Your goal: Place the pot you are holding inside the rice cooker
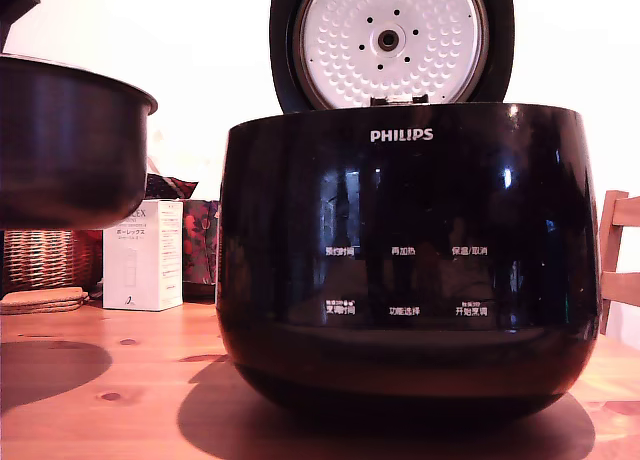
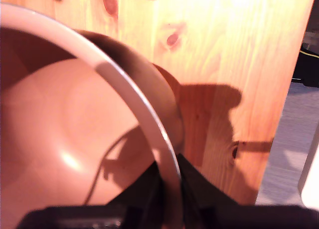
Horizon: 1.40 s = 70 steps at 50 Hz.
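We hold the round dark grey metal pot (image 1: 70, 145) up in the air at the exterior view's left, clear of the wooden table (image 1: 120, 380) and beside the large glossy black rice cooker (image 1: 405, 260), not yet over it. In the wrist view our hand (image 2: 168, 189) is clenched on the pot's thin flared rim, one finger inside the wall and one outside, so the pot hangs level with its mouth up, ready to go in base first. The cooker's round lid (image 1: 390, 40) stands tipped back, its dimpled white plate facing us, leaving the opening free. The pot's base hangs lower than the cooker's top edge, so we judge it needs lifting before crossing over. The open table lies beneath the pot.
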Tool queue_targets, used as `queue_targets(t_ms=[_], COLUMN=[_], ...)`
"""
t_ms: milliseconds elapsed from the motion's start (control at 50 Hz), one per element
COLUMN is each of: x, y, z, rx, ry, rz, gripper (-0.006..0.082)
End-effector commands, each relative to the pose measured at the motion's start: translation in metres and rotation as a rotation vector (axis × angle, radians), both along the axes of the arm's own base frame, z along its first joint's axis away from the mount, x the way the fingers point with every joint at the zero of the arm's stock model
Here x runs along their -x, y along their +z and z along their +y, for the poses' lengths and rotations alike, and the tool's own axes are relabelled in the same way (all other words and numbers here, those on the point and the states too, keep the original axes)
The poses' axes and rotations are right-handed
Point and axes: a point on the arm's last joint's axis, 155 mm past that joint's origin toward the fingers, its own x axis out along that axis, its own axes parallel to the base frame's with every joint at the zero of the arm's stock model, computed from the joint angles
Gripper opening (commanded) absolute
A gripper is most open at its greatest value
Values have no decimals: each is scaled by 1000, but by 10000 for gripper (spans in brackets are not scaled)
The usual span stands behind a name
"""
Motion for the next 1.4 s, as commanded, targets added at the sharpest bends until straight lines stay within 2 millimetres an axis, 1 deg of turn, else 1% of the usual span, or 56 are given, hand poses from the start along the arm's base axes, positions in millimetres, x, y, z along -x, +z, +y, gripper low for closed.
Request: queue_targets(t_ms=[0, 420, 540, 620, 760, 880, 1020, 1160, 1380], x=[-7, -8, -8, -9, -7, -5, 0, 9, 30], y=[13, 16, 23, 32, 49, 60, 71, 86, 111], z=[-2, -2, -3, -4, -17, -26, -42, -63, -99], rx=[18, 22, 35, 56, 126, 159, 200, 255, 347], ry=[5, 5, 5, 5, 3, -20, -72, -142, -282], rz=[-57, -64, -87, -112, -144, -164, -178, -193, -215], gripper=[-21, -21, -21, -21, -21, -21, -21, -22, -22])
